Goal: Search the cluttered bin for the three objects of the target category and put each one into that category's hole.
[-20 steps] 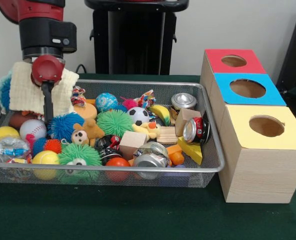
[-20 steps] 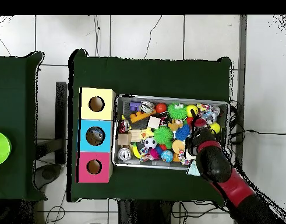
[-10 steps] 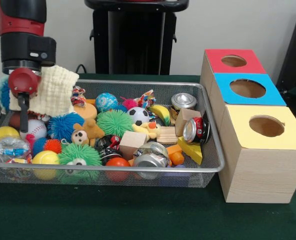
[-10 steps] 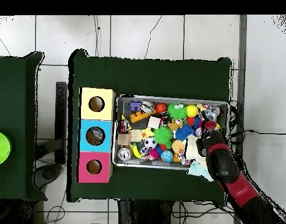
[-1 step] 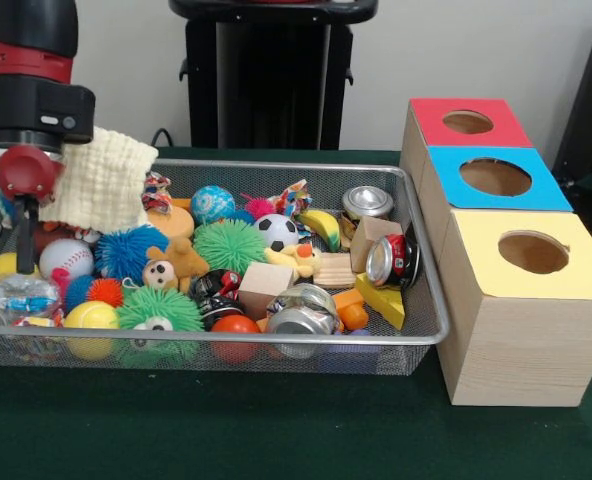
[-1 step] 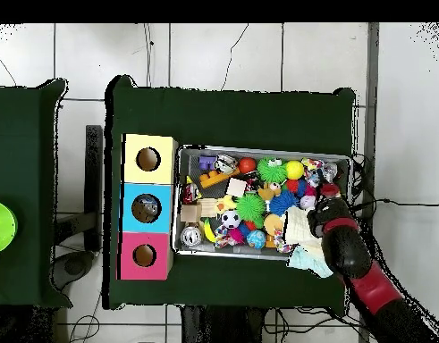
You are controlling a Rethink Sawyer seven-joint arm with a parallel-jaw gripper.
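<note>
gripper: over bin's end by baseball, open or closed unclear
bin: cluttered, beside boxes
cloth: beside arm

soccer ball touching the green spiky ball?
Touching. In the front view, the soccer ball presses against the green spiky ball's bristles, no gap between them.
</note>
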